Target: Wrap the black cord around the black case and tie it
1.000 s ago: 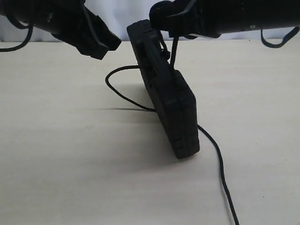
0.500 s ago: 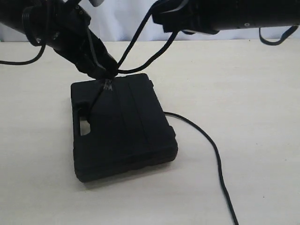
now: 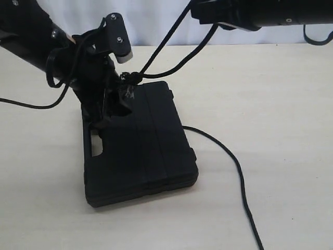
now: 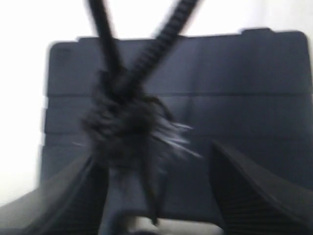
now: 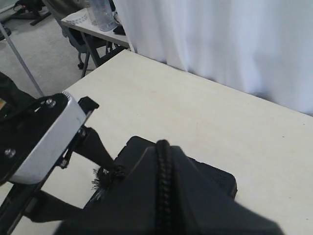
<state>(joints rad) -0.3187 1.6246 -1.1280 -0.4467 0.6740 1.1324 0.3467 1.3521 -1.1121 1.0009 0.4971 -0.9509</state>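
On table (image 3: 270, 104), black case (image 3: 140, 156) flat, left pincer (image 4: 156, 191) wide at knot (image 4: 122, 122), right pincer (image 5: 163, 149) clamping black cord (image 4: 167, 29)

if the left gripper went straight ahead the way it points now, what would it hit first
Most likely the frayed knot of the black cord, right ahead of the open jaws of the left gripper; the black case lies behind it, though depth is unclear.

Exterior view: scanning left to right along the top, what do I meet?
Left claw, frayed knot of the black cord between its fingers → taut cord strands → right claw. The black case overlaps the left claw; omitted.
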